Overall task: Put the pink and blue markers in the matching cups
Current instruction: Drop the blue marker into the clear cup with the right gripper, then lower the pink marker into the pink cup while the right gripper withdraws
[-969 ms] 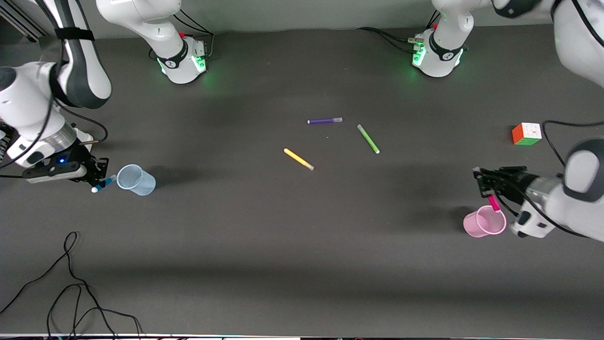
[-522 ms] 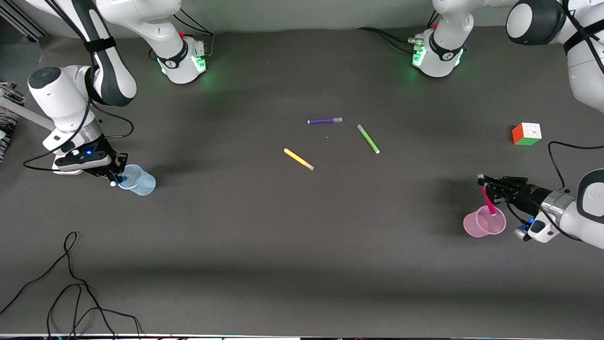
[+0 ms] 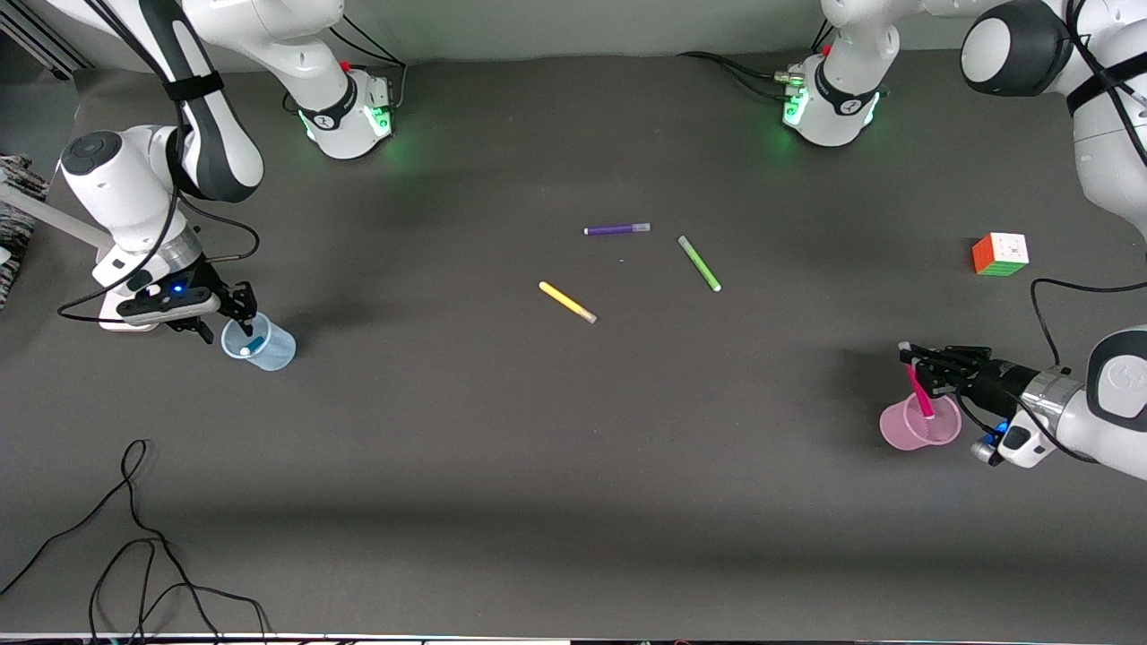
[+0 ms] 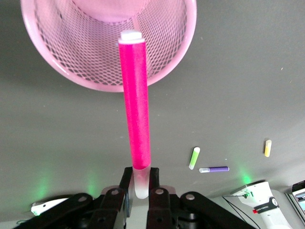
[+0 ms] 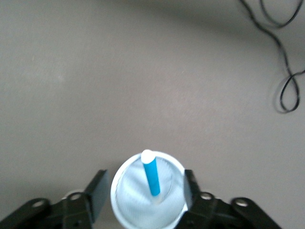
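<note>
Cables [image 3: 134,555] lie nearest the front camera, toward the right arm's end of the table. Farther up, at the left arm's end, the pink cup [image 3: 901,432] stands on the table. The left gripper [image 3: 912,360] hangs over it, fingers squeezed on the pale cap of the pink marker [image 3: 918,394]. The marker's other end pokes down into the cup's mouth. At the right arm's end stands the blue cup [image 3: 269,349]. The blue marker [image 3: 254,343] leans inside it. The right gripper [image 3: 219,313] sits just over the cup's rim, fingers spread wide on both sides of the cup, holding nothing. Farther still, in the middle, lie the yellow pen [image 3: 566,302], the green pen [image 3: 699,263] and the purple pen [image 3: 616,229]. A cube [image 3: 999,253] sits toward the left arm's end.
</note>
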### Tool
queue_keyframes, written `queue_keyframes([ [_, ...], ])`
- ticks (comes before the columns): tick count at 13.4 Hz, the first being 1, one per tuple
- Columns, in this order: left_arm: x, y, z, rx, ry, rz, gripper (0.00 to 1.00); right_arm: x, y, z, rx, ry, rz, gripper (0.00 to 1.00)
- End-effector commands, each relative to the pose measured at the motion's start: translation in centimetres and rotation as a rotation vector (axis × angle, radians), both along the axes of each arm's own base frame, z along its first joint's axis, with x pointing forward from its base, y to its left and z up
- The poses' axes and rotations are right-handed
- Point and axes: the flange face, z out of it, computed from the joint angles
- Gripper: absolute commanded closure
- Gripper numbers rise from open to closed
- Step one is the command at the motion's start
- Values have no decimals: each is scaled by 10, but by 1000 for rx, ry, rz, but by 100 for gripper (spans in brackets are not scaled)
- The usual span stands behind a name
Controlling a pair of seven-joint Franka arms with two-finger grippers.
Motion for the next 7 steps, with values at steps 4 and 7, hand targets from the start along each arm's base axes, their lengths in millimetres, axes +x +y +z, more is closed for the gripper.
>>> queue_keyframes([
  [4,11,6,4,-10,-63,-1,100,31,66,139,77,197,-105,0],
  [7,13,8,6,-3,-75,2,100,35,94,242,117,271,-158,0],
])
